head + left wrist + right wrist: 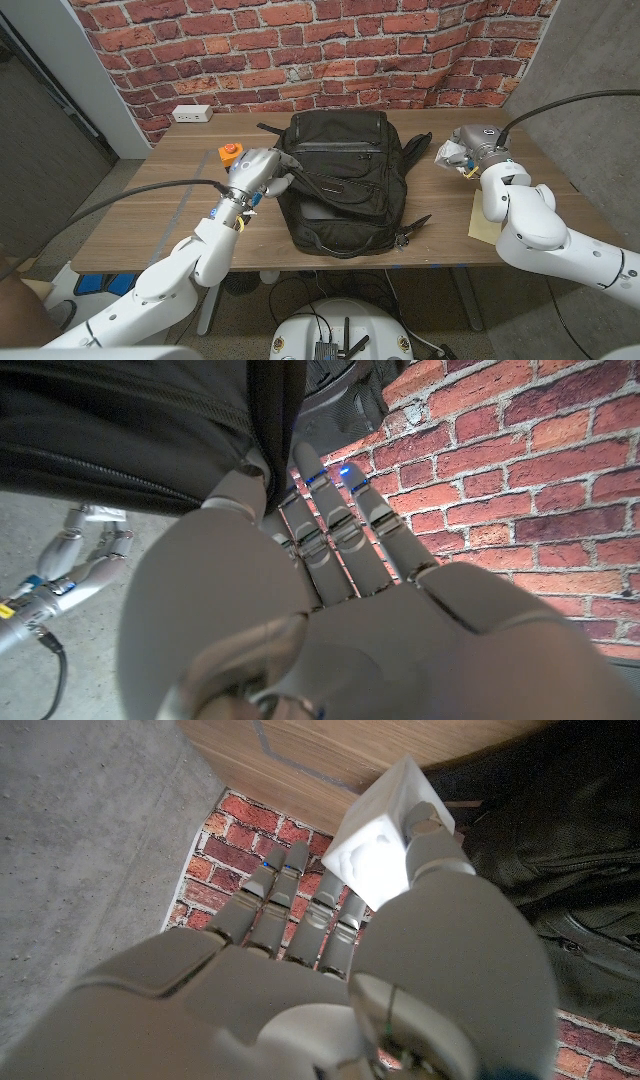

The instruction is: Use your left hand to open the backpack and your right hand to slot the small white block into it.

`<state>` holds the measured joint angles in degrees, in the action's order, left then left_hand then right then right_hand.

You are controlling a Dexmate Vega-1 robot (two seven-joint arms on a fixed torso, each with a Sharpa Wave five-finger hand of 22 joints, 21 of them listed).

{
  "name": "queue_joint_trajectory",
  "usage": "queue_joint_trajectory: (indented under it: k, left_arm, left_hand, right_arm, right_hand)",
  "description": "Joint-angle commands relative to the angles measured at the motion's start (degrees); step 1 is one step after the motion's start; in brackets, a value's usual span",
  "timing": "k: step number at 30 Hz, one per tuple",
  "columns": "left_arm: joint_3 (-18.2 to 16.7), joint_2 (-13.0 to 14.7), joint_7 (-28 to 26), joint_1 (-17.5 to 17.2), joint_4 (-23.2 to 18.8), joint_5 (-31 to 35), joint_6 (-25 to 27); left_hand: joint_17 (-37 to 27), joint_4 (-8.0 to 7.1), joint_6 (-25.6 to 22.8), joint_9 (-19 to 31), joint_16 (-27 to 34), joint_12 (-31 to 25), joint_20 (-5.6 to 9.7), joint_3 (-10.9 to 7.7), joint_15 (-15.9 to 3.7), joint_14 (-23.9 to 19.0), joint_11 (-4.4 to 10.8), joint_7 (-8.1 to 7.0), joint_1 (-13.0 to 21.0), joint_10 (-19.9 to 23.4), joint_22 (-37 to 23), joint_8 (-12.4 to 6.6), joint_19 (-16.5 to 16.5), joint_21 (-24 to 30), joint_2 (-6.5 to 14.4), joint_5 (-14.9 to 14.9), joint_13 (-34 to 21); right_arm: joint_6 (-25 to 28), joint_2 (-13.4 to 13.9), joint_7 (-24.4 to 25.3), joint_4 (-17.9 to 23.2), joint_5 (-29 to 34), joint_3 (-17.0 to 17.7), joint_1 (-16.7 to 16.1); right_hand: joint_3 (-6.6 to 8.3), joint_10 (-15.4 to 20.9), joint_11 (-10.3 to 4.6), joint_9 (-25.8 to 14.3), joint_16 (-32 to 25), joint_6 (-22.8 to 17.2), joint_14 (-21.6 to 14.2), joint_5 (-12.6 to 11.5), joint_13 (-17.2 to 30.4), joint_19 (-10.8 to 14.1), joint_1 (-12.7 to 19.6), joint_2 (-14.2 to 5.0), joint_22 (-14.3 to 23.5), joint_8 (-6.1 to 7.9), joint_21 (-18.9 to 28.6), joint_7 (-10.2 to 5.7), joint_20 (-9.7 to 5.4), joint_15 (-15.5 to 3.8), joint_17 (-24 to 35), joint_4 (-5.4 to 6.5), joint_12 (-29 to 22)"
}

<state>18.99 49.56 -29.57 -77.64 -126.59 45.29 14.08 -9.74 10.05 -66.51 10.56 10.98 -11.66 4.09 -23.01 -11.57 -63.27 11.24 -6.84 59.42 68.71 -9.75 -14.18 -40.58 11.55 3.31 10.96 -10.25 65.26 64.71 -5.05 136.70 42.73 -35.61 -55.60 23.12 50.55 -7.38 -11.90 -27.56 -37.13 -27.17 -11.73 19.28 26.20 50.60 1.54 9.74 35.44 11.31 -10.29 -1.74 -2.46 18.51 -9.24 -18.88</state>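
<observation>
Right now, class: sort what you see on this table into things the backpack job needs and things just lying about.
Needed for the job:
- black backpack
- small white block, held in the right hand
- left hand, gripping the backpack's edge

Just lying about:
- orange item with a red button
- white power strip
- tan sheet on the table's right side

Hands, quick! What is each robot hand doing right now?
Left hand: grips the black backpack at its side edge.
Right hand: holds the small white block, lifted beside the backpack.
</observation>
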Motion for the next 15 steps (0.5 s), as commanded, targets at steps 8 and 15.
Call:
queue_joint_trajectory:
  k: [8, 15]
  left_arm:
    - [3.1, -5.9, 2.9, 7.0, 1.5, -6.7, 1.4]
    - [4.0, -7.5, 4.1, 8.8, 1.7, -9.9, 1.9]
  left_hand:
    - [-0.2, -0.14, -0.1, 0.2, -0.2, 0.2, 7.40, -0.44, -2.26, -0.8, 0.35, 0.03, 0.7, 0.6, -0.3, 0.24, -0.6, 0.5, 0.0, 0.2, -0.4]
    - [-0.2, -0.22, -0.1, 0.2, -0.2, 0.2, 7.41, -0.49, -2.24, -0.9, 0.33, 0.00, 0.6, 0.7, -0.3, 0.34, -0.6, 0.5, 0.1, 0.2, -0.4]
  right_arm:
    - [8.3, -1.7, 6.3, 5.0, -2.5, -1.8, -1.7]
    - [12.1, -0.1, 8.1, 8.1, -4.2, -3.5, -1.2]
  right_hand:
    - [0.10, 5.7, -5.12, 0.1, -0.3, -1.1, -0.6, -0.3, 0.4, 0.5, 1.1, -1.60, 0.1, 0.17, -0.2, -0.33, 0.16, -9.06, 0.2, 0.14, -0.1]
    - [0.10, 5.8, -5.11, 0.3, -0.2, -1.4, -0.6, -0.3, 0.5, 0.5, 1.1, -1.60, 0.1, 0.13, -0.2, -0.36, 0.22, -9.01, 0.2, 0.12, -0.1]
